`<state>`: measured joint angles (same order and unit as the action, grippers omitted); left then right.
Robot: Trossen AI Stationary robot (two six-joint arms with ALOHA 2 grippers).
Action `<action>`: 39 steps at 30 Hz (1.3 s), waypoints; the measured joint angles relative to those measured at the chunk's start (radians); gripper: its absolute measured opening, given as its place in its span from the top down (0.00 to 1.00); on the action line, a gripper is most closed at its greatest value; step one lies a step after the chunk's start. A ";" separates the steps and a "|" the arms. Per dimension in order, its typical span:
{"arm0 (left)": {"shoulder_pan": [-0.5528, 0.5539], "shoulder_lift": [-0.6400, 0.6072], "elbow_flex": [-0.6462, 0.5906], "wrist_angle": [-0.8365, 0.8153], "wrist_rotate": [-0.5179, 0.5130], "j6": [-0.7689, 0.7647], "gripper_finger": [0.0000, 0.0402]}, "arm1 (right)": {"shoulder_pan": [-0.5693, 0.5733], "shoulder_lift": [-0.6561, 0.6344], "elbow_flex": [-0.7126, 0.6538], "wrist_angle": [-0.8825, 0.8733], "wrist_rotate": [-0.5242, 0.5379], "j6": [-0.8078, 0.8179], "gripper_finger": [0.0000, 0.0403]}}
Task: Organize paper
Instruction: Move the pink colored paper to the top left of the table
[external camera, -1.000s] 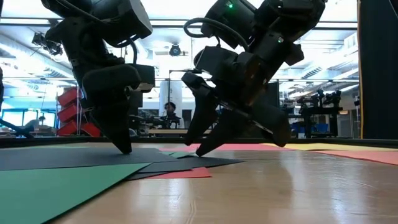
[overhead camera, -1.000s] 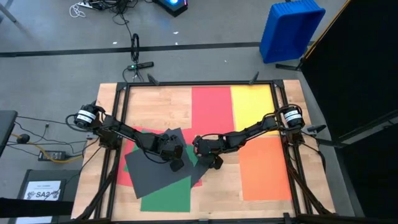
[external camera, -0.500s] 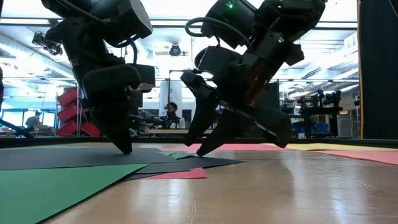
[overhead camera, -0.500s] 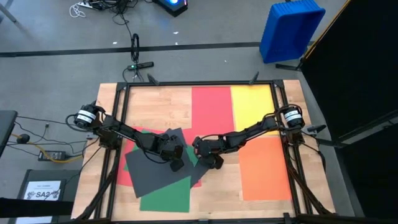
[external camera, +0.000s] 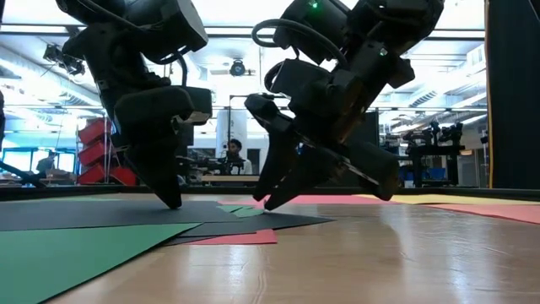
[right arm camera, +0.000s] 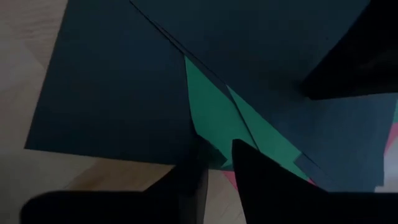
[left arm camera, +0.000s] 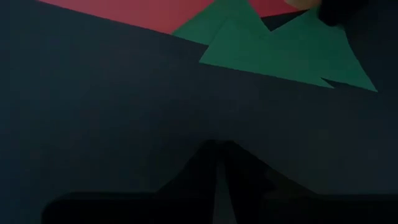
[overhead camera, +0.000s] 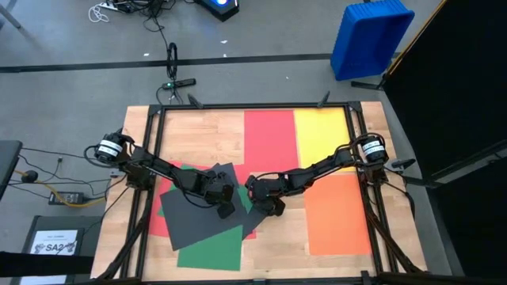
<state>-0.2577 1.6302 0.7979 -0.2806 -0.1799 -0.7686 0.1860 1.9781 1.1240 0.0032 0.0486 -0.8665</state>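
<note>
On the wooden counter [overhead camera: 206, 138], a messy pile of paper lies toward the left: two overlapping dark sheets [overhead camera: 198, 222] on top, a green sheet [overhead camera: 212, 252] sticking out at the near edge, and red showing at the pile's left side [overhead camera: 161, 224]. Tidy sheets lie apart from it: a red one [overhead camera: 269, 138] and a yellow one [overhead camera: 321, 133] side by side at the far edge, and an orange one [overhead camera: 337, 214] at the right. The left hand [overhead camera: 226, 210], clenched, presses down on the dark sheets. Just beside it, the right hand [overhead camera: 252, 198] sits at the pile's right edge, its fingers [right arm camera: 261, 180] narrowly parted over a green corner [right arm camera: 214, 118] poking out between dark sheets; whether it grasps anything cannot be told. Beyond the counter stand a blue bin [overhead camera: 370, 36] and floor cables [overhead camera: 55, 170]; a person [external camera: 229, 152] sits far off.
</note>
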 joint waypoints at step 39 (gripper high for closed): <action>0.000 0.000 0.017 -0.020 0.030 0.018 0.96 | 0.009 -0.001 0.000 -0.044 0.120 -0.007 1.00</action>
<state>-0.2573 1.6307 0.8146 -0.3011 -0.1503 -0.7511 0.1948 1.9774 1.1236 -0.0408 0.1684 -0.8734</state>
